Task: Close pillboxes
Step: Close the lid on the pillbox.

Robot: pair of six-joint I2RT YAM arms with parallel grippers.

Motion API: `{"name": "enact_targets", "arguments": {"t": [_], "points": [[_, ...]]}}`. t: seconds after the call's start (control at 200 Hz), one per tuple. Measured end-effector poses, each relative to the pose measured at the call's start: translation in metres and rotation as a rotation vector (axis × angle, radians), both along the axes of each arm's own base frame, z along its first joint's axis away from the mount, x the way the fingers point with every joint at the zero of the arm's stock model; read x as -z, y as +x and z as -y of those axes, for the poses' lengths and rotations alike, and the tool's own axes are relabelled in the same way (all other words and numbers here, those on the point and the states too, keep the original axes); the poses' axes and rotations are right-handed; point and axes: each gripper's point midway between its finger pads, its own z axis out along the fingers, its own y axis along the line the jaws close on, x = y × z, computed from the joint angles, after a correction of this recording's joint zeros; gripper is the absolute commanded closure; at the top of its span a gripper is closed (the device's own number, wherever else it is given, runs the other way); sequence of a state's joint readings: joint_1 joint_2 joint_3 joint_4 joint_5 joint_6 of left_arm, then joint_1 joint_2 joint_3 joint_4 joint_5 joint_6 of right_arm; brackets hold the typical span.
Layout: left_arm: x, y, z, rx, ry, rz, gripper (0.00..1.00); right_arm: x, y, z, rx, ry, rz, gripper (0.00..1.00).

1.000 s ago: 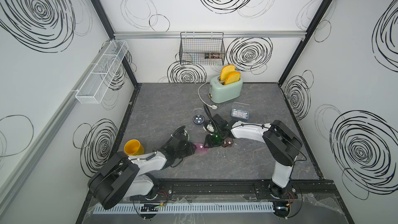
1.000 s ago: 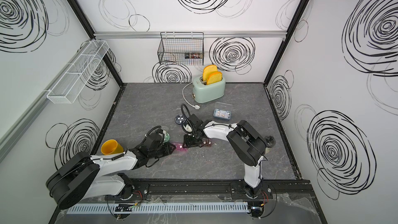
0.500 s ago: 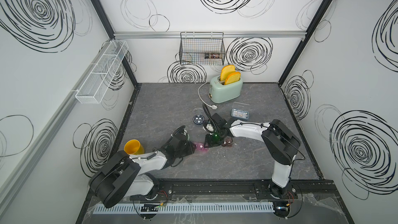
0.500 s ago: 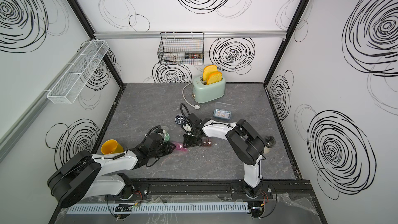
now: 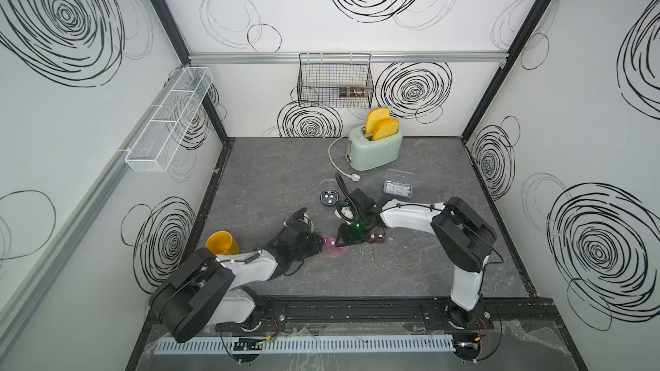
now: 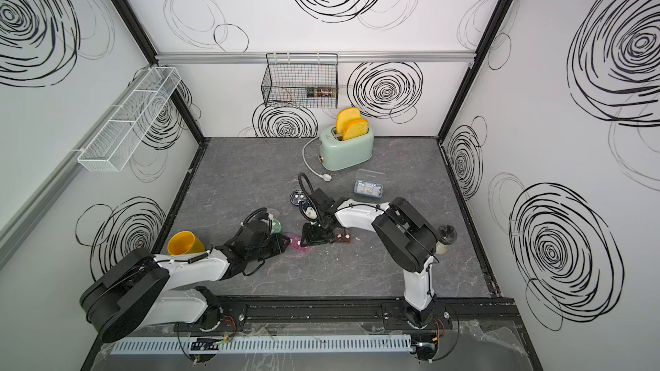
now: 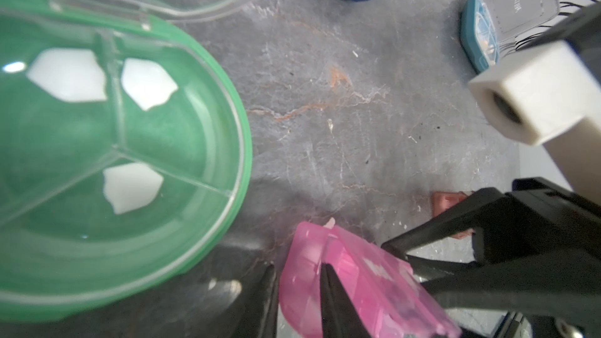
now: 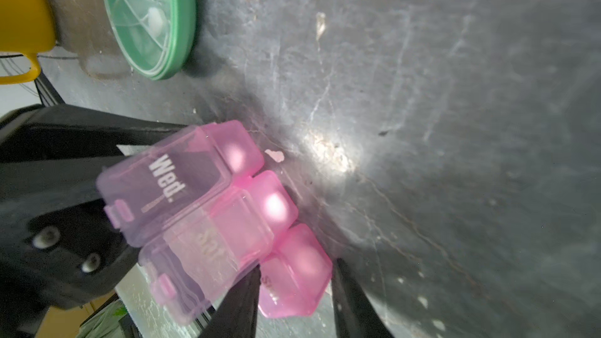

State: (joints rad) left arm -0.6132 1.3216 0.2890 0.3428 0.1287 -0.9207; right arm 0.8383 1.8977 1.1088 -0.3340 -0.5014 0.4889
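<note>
**Bracing the pink strip for a lid press**

Both arms meet over the pink three-cell strip (image 8: 227, 209), which lies mid-floor towards the front, just beside the brown two-cell box (image 5: 375, 237). The left gripper (image 7: 298, 268) is nipped almost closed on one end of the strip and seems to be bracing it. The right gripper (image 8: 297, 266) stands part open astride the far end cell. Both fingers lie against the plastic, so it has hold of that end.

The "Wed." lid looks lifted off its cell; its neighbours I cannot judge. The step in hand appears to be snapping this strip's lids down. The next move likely calls for a downward press on the raised lid near its tab, with the left arm holding the strip against sliding.

The round green box (image 7: 242, 157) and the clear-blue rectangular box (image 5: 397, 188) show their lids thrown back. The round navy box (image 5: 328, 197) seems open too.
</note>
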Motion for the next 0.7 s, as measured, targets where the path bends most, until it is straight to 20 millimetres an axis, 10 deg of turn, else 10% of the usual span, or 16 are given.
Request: {"name": "enact_targets", "arguments": {"t": [0.7], "points": [[0.0, -0.003, 0.003, 0.011, -0.003, -0.003, 0.74, 0.001, -0.032, -0.018, -0.124, 0.111, -0.043, 0.57]]}}
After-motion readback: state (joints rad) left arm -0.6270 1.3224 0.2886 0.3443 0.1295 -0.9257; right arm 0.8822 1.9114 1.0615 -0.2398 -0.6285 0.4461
